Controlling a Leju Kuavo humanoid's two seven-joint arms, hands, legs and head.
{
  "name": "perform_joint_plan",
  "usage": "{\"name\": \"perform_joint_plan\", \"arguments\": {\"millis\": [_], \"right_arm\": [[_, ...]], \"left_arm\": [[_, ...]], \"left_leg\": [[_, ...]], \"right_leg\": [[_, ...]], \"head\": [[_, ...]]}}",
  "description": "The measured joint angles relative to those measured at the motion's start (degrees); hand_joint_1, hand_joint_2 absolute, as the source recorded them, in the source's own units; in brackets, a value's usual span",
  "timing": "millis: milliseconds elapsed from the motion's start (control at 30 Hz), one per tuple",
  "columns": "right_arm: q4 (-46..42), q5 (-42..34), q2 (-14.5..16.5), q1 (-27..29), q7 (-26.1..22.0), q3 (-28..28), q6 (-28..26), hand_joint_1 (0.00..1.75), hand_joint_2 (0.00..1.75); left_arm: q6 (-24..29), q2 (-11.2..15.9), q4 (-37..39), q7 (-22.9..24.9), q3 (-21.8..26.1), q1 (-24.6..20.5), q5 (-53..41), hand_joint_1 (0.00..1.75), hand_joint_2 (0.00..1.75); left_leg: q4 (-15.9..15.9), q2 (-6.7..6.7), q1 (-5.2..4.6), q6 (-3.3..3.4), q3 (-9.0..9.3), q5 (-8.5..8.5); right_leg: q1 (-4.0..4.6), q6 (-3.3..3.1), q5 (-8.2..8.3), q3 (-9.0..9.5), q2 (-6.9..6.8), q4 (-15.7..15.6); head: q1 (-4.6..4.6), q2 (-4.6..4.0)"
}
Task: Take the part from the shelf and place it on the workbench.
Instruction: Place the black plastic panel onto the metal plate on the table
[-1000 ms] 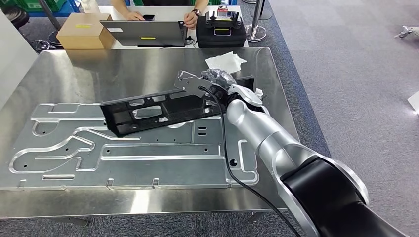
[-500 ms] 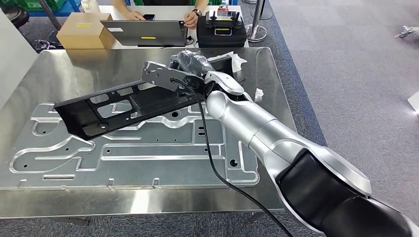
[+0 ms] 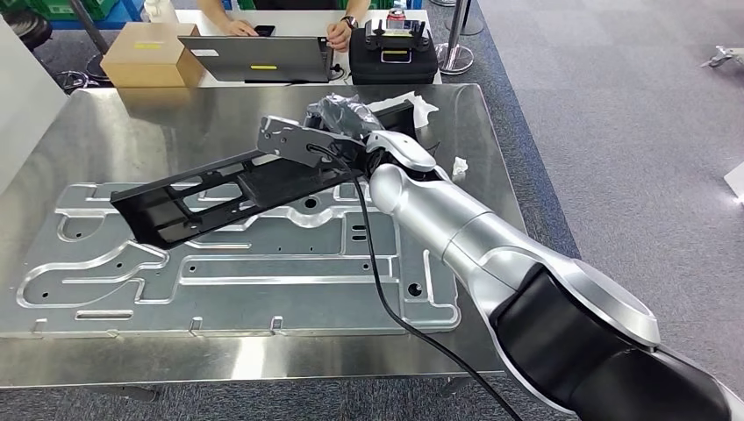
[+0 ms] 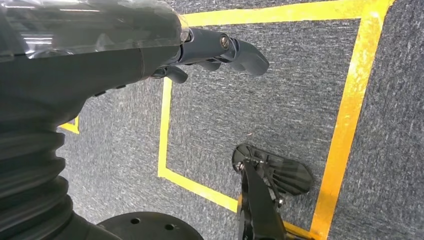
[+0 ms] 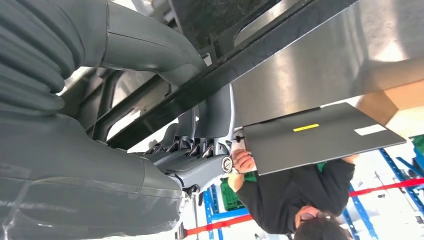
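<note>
Stamped plate [image 3: 263,272] flat on the workbench [image 3: 132,123], part [image 3: 228,189] above it; laptop [image 3: 259,57] and box [image 3: 149,54] behind.

Workbench [image 3: 105,123] brushed shiny metal; stamped panel [image 3: 263,281] bare silvery metal; part [image 3: 219,189] glossy black; box [image 3: 149,53] matt cardboard.
</note>
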Motion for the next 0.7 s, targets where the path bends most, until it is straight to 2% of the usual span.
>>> {"name": "perform_joint_plan", "arguments": {"millis": [133,400,700], "right_arm": [[1.05,-0.14,0.00,0.04,-0.85,0.29,-0.23,1.75,1.75],[3.34,0.13,-0.02,1.94,-6.69,-0.83,-1.24,1.75,1.75],[5.14,6.30,-0.75,5.93,-9.89,-6.93,-1.20,1.75,1.75]], "left_arm": [[0.40,-0.09,0.00,0.25,-0.45,-0.17,0.02,0.00,1.75],[1.37,-1.12,0.00,-0.45,-0.74,0.04,0.64,0.00,1.75],[1.11,-1.16,0.00,-1.18,-1.25,0.55,1.01,0.00,1.75]], "left_leg": [[0.00,0.00,0.00,-0.01,0.00,-0.01],[0.00,0.00,0.00,-0.04,0.00,-0.04],[0.00,0.01,0.00,-0.05,0.02,-0.04]], "right_leg": [[0.01,0.00,0.00,0.00,0.00,0.00],[0.00,-0.04,-0.03,0.00,0.00,0.00],[0.01,-0.04,-0.03,0.00,0.00,-0.01]], "head": [[0.00,0.00],[0.00,0.00],[0.01,-0.01]]}}
